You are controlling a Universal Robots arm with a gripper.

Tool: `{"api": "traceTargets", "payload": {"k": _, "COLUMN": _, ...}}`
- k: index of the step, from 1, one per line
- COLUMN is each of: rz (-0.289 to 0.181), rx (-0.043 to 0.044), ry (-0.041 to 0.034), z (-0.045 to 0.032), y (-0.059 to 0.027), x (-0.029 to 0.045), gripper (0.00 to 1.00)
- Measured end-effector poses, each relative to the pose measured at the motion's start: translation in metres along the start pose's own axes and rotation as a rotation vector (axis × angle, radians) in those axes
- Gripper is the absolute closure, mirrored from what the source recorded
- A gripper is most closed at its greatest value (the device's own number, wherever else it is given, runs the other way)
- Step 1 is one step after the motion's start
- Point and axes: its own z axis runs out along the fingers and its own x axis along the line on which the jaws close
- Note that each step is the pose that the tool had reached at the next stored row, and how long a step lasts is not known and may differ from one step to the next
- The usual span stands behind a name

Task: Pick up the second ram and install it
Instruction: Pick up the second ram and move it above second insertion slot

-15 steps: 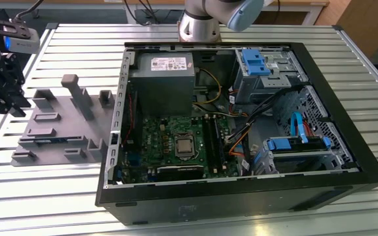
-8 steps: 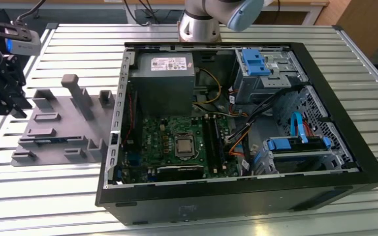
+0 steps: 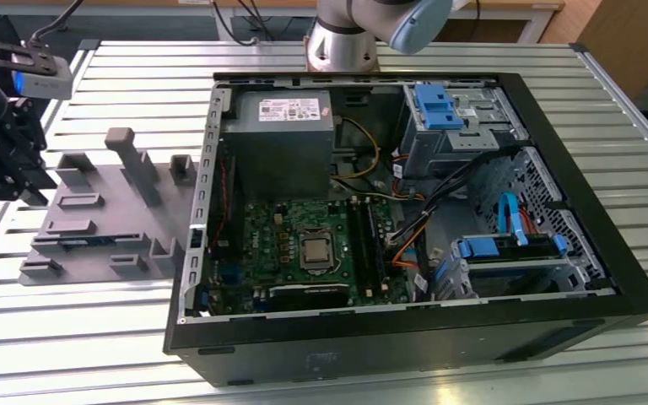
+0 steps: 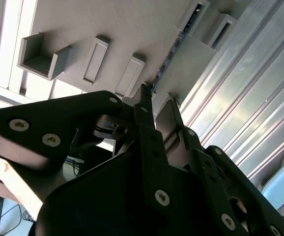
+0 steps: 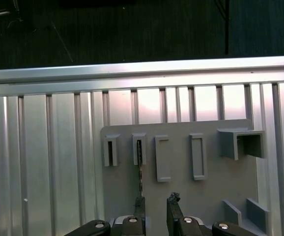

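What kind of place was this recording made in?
Probably a robotics lab or workshop bench set up for computer assembly: an open PC tower case lies on a slatted aluminium table, a grey parts fixture sits beside it, and a robot arm's base stands beyond the case.

I look across a ribbed aluminium table (image 3: 99, 337) of long parallel slats, pale and glossy with reflected light. Beyond its far edge stand a light wooden desk (image 3: 526, 5) and a wooden panel (image 3: 628, 42). In the first wrist view, dark floor (image 5: 132, 29) lies past the table's rim.
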Motion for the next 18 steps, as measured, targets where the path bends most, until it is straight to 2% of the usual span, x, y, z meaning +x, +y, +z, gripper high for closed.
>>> {"api": "traceTargets", "payload": {"k": 18, "rz": 0.000, "rx": 0.0021, "ry": -0.0001, "z": 0.0087, "y": 0.0000, "x": 0.0010, "gripper": 0.69}}
